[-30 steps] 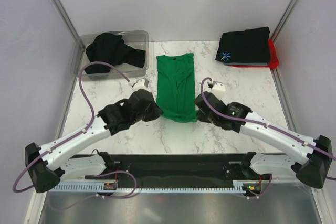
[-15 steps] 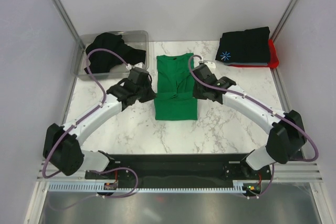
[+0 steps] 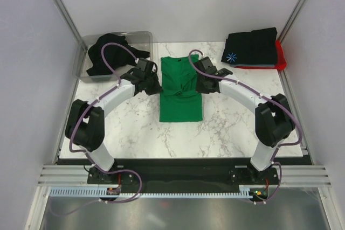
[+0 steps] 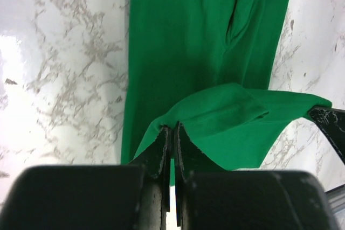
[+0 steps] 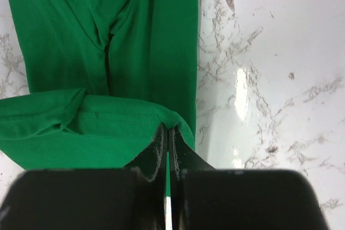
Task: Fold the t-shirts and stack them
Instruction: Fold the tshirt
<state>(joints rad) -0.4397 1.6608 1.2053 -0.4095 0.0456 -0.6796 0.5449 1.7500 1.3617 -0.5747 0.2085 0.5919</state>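
A green t-shirt [image 3: 181,106] is lying at the centre of the frame on a marble table [image 3: 237,127]. The left gripper [image 4: 171,133] and right gripper [image 5: 166,132] are each clenching one corner of its lower edge, holding it doubled over the shirt's middle

Both arms have stretched out toward the far edge of the desk. The left gripper [image 3: 154,83] and right gripper [image 3: 201,85], each pinching the hem of the green shirt [image 3: 180,109], have carried it from the near end up over the shirt's middle, doubling the cloth.
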